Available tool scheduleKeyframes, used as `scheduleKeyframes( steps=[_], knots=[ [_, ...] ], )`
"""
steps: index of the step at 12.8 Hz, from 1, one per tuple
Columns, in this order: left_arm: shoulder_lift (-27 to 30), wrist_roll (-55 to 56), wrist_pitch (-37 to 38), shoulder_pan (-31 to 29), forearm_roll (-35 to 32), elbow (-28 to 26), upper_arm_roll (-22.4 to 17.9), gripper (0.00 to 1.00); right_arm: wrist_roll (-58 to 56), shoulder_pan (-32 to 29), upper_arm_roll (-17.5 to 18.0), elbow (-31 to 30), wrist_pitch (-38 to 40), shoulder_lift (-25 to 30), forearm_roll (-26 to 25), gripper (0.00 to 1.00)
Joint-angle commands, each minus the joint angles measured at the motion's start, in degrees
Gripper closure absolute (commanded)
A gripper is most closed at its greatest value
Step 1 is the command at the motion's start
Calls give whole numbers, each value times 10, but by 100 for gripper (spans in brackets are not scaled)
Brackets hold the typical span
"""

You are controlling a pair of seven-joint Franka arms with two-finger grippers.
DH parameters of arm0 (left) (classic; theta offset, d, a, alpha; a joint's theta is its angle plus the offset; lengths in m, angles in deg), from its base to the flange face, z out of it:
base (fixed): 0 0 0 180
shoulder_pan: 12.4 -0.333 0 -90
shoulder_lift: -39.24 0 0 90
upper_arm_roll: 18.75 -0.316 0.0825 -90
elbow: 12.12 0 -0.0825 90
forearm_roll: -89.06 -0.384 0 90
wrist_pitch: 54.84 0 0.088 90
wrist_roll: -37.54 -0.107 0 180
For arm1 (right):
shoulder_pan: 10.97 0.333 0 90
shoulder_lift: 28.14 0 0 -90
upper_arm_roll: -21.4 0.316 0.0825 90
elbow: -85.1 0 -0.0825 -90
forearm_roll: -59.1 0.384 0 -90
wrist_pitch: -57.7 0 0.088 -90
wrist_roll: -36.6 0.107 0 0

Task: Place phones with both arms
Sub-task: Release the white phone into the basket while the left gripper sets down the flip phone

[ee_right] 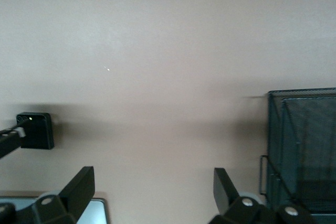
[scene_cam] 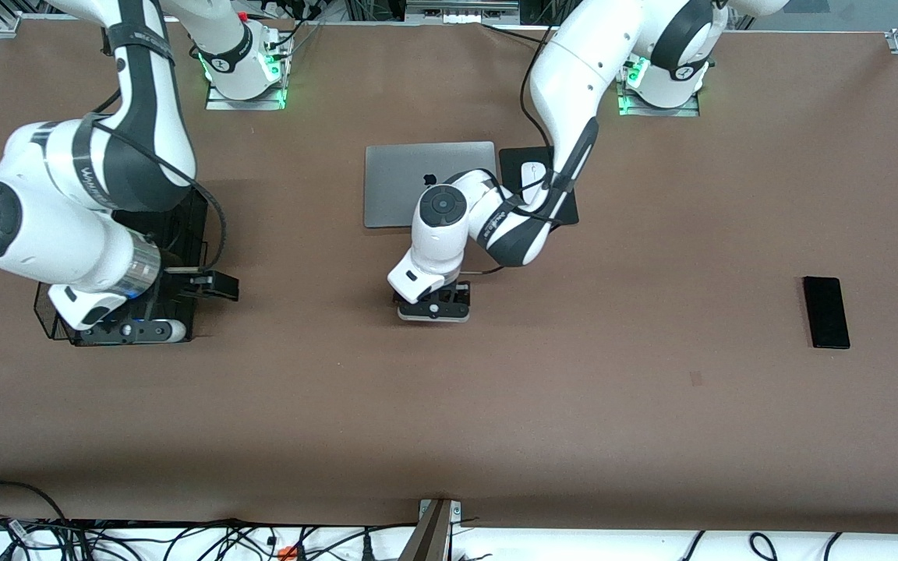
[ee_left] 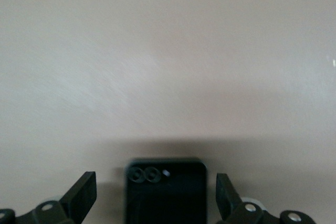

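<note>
A small squarish phone (ee_left: 165,195) with two camera circles lies flat on the brown table, nearer to the front camera than the laptop. In the front view it hardly shows under the hand. My left gripper (scene_cam: 433,304) hangs low over it and is open, with a finger on each side and a gap to both (ee_left: 156,198). A longer black slab phone (scene_cam: 825,312) lies toward the left arm's end of the table. My right gripper (scene_cam: 125,331) is open and empty (ee_right: 155,192), at the black wire basket (scene_cam: 198,234).
A shut silver laptop (scene_cam: 429,183) and a white mouse (scene_cam: 531,175) on a black pad lie near the arms' bases. The basket's mesh wall (ee_right: 304,145) stands beside my right gripper. The right wrist view also holds the small black phone (ee_right: 34,129) with a light dot.
</note>
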Motion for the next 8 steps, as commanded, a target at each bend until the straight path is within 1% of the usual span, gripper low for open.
scheduleKeyframes(
  steps=[1, 3, 6, 8],
  knots=[
    [103, -37, 89, -52, -3, -55, -3, 0, 45, -6, 19, 15, 1, -8, 10, 0],
    [158, -82, 160, -102, -2, -64, -1, 0, 60, -6, 32, 15, -2, -8, 10, 0],
    [218, -168, 250, -186, -2, -70, -1, 0, 70, -7, 51, 17, -17, -18, 11, 0],
    [255, -247, 299, -252, 0, -74, 0, 0, 73, -5, 88, 23, -45, -41, 10, 0]
  ],
)
